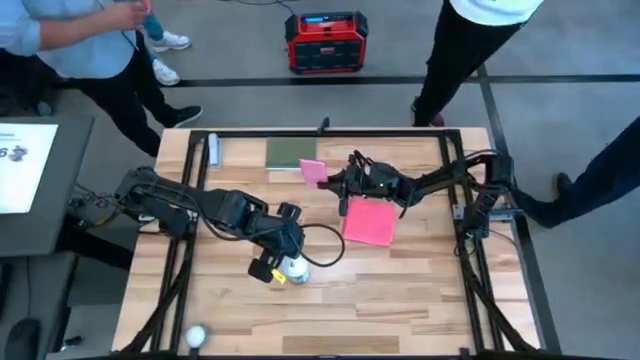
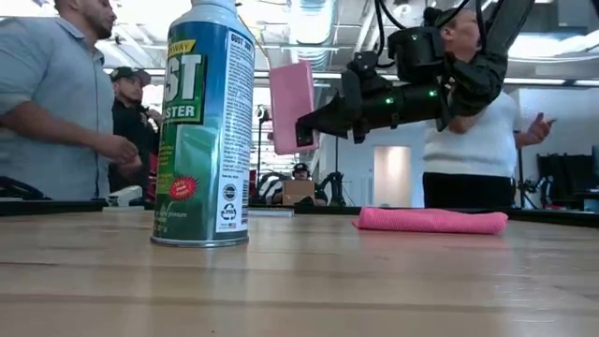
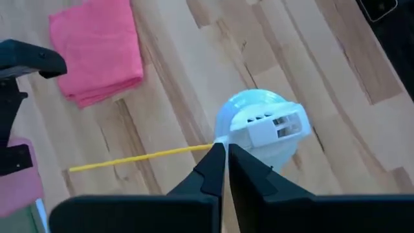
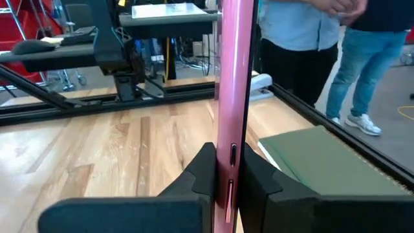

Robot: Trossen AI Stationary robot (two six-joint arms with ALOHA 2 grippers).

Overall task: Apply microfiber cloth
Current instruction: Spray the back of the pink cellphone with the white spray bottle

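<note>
1. On the left half of the table [image 1: 420, 300], the left end effector [image 1: 268, 268] hovers just over the top of a spray can [image 1: 295, 268] that stands upright; in the left wrist view its fingers are pressed together with nothing between them, beside the can's white nozzle and thin yellow straw [image 3: 139, 157]. It takes no part in the cloth work as things stand.
2. Near the table's middle, the right end effector [image 1: 335, 184] is clenched on the phone [image 1: 313, 172], holding it on edge in the air; the low view shows its pink back well clear of the wood.
3. Just right of that, the microfiber cloth [image 1: 369, 221] lies folded flat on the table below the right arm, touched by neither end effector.
4. Progress, as I judge it: the phone is lifted and presented, but the cloth has not been picked up or brought to it, so the wiping itself is wholly left to do.
5. Count: one cloth, one phone, one spray can, one dark green pad [image 1: 290, 152] at the far edge, one small white ball [image 1: 196, 335] at the near left edge, two arms.
6. People stand beyond the table.
</note>
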